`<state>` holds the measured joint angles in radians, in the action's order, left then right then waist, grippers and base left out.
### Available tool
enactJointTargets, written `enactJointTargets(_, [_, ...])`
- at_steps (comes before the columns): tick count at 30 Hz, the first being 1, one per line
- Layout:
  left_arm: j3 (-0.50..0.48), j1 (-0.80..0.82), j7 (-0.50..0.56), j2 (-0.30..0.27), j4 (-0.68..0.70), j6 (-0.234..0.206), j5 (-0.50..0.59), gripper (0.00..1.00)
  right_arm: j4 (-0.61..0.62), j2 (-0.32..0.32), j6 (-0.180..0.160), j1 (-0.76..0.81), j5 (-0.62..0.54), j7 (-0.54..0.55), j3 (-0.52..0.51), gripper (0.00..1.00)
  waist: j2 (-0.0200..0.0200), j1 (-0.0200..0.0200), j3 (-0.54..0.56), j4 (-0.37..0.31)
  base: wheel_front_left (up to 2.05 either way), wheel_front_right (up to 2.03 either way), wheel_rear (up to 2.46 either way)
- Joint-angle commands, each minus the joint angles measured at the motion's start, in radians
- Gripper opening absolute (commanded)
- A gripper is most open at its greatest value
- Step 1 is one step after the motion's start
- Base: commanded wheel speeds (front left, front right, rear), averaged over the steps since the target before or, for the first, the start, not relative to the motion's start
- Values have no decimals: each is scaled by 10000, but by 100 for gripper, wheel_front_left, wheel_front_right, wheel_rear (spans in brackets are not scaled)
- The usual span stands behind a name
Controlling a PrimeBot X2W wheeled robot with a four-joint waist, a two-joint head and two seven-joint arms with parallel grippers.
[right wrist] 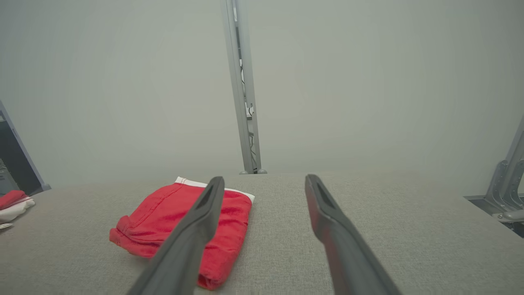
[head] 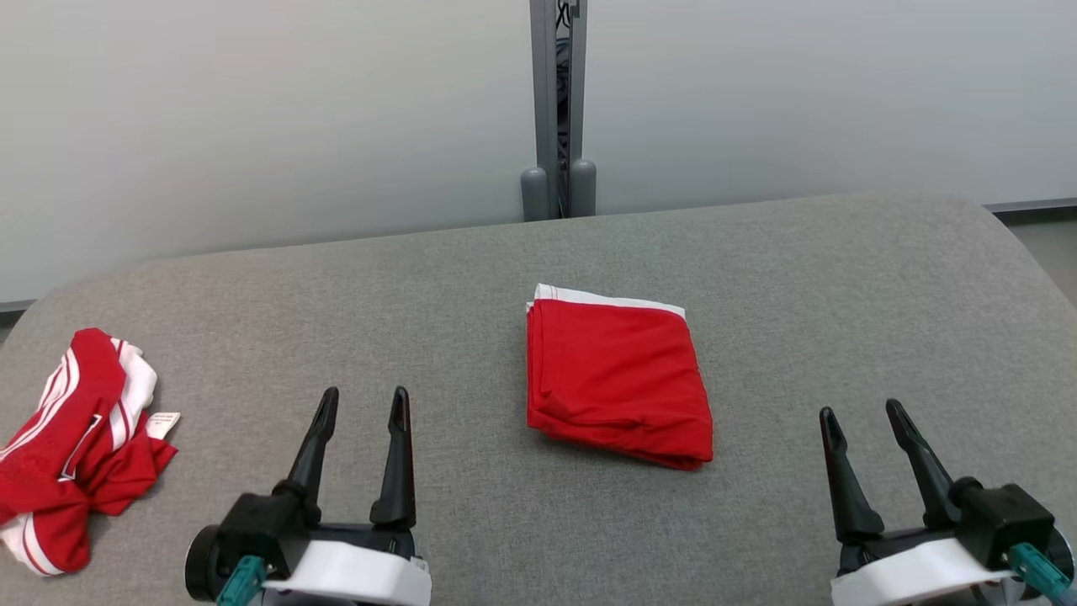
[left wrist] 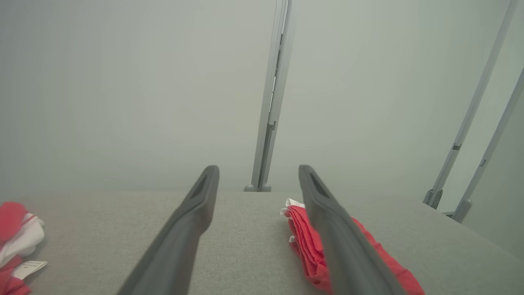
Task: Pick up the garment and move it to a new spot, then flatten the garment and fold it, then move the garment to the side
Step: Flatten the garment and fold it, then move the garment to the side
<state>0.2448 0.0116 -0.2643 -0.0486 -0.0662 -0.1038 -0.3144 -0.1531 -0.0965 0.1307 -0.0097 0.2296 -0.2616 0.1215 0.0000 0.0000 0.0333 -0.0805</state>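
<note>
- left gripper (head: 366, 393) and right gripper (head: 861, 409) sit nearest the camera; both jaws wide apart, nothing held.
- folded garment (head: 618, 379) is mid-table (head: 841, 295), between the two grippers and touching neither.
- Its long axis runs away from the robot: white band at the far edge, thick red fold at the near edge.
- Gap to each arm looks about even; can't call a nearer one.
- Fold looks done, so the side move is probably what's left.
- crumpled red-white garment (head: 76, 438) lies far left, well apart.
</note>
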Motion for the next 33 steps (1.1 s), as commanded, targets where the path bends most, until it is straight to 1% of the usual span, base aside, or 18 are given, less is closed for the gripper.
enactJointTargets(1, [-28, -142, 10, -36, 35, -18, 83, 100, 114, -1, 5, 87, -24, -54, -66, 100, 0, 0, 48, 46, 0, 0, 0])
enactJointTargets(6, [-57, -303, 8, -37, 18, -9, 220, 100, 340, 62, 3, 232, -84, -55, -74, 100, 0, 0, 106, 74, 0, 0, 0])
enactJointTargets(24, [-136, -443, 8, -36, -40, -125, 323, 100, 388, 112, 3, 165, -108, -56, 15, 100, 0, 0, 43, 293, 0, 0, 0])
enactJointTargets(28, [-134, -485, 8, -34, -146, -141, 253, 100, 245, 164, 5, 62, 303, -56, 59, 100, 0, 0, -14, 335, 0, 0, 0])
enactJointTargets(30, [-114, -464, 8, -36, -152, -130, 102, 100, 87, 233, 3, -19, 818, -56, 75, 100, 0, 0, -56, 368, 0, 0, 0])
enactJointTargets(32, [-113, -397, 8, -36, 64, -87, -269, 100, -275, 284, 5, -146, 1353, -56, 62, 100, 0, 0, -125, 457, 0, 0, 0])
enactJointTargets(33, [-113, -397, 8, -36, 64, -87, -269, 100, -275, 284, 5, -146, 1353, -56, 62, 100, 0, 0, -125, 457, 0, 0, 0])
